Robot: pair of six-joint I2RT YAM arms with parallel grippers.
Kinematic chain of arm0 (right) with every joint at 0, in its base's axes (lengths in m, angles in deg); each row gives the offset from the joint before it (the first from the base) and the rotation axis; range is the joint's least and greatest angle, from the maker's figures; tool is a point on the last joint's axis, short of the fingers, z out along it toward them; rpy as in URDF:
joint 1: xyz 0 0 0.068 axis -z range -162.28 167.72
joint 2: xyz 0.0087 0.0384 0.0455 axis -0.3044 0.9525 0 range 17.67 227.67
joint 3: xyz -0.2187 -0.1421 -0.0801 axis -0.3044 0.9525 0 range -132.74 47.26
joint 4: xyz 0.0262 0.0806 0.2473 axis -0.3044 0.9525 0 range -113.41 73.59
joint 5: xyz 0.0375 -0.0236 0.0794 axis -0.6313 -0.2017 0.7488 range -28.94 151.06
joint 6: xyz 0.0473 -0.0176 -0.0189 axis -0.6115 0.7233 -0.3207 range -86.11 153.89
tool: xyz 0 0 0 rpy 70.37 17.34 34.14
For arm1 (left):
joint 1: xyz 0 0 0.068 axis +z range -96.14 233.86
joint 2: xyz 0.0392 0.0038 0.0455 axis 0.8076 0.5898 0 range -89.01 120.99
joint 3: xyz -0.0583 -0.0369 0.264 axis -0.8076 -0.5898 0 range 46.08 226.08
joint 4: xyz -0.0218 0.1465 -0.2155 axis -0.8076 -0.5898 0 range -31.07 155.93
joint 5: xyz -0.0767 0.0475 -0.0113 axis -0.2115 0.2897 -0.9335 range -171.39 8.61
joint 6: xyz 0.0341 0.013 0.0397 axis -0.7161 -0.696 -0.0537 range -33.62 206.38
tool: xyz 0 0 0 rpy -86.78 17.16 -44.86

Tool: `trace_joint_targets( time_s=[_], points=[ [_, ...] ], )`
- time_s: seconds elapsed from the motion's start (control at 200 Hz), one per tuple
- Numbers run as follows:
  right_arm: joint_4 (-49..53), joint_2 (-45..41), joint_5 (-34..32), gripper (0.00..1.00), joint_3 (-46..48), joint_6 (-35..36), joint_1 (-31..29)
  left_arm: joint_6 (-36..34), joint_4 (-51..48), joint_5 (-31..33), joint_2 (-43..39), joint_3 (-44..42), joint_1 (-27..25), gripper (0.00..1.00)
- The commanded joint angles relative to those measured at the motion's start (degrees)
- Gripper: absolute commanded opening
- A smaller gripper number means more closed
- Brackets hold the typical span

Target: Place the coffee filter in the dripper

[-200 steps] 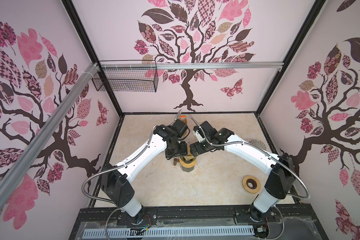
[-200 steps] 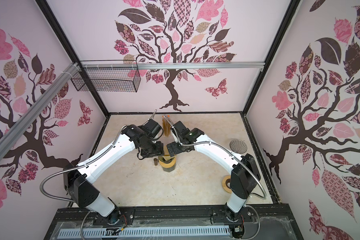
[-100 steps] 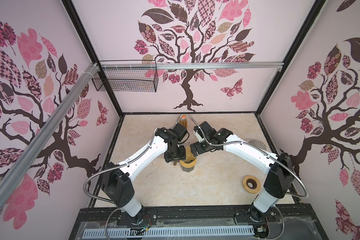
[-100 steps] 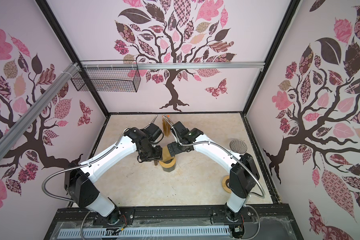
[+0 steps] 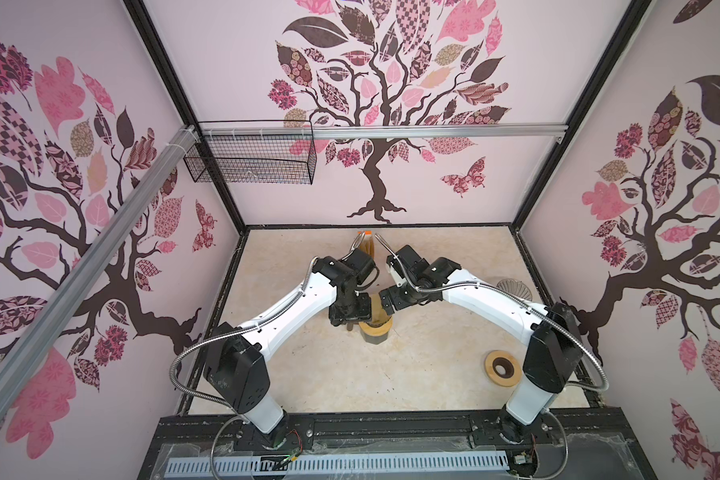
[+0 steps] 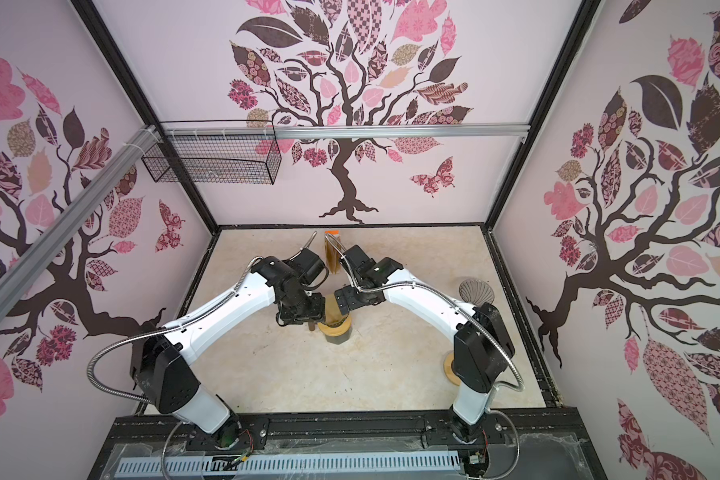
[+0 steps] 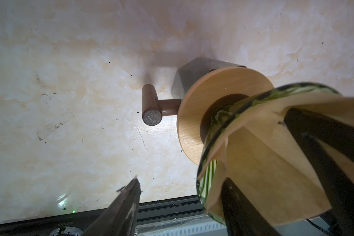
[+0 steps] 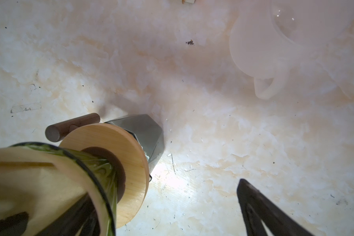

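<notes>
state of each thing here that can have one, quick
glass dripper, upright on the grey server
coffee filter, in the dripper, paper edge above the rim
left hand, open, one finger inside the dripper
right hand, open, one finger inside the dripper
spare wooden ring, lying flat, untouched

Marbled tabletop (image 5: pixel 308 374) carries a grey pot (image 8: pixel 145 132), wooden ring (image 5: pixel 513 368), ribbed dish (image 5: pixel 512 286).
</notes>
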Motion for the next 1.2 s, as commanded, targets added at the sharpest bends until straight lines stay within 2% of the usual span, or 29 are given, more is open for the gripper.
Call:
trace_joint_targets(
  time_s=[0.0,0.405,0.645,0.885,1.195],
  points=[
    [-0.5,1.2,-1.0,1.00,0.4,-0.3,-0.3,-0.1,0.2,1.0,0.8,-1.6,-0.1,0.65],
    [-0.9,1.4,-1.1,1.00,1.0,-0.4,-0.3,0.0,0.3,1.5,1.6,-1.7,-0.1,0.65],
    [-0.9,1.1,-0.7,1.00,0.9,-0.2,-0.2,-0.2,0.9,-0.4,-1.4,2.0,0.0,0.65],
    [-0.9,0.6,0.0,1.00,0.9,0.1,-0.3,0.1,0.4,4.2,-3.8,5.0,-0.1,0.66],
    [0.1,-1.0,1.0,1.00,-0.4,0.3,-0.3,0.6,-0.7,6.6,0.5,6.6,-0.1,0.66]
  ],
)
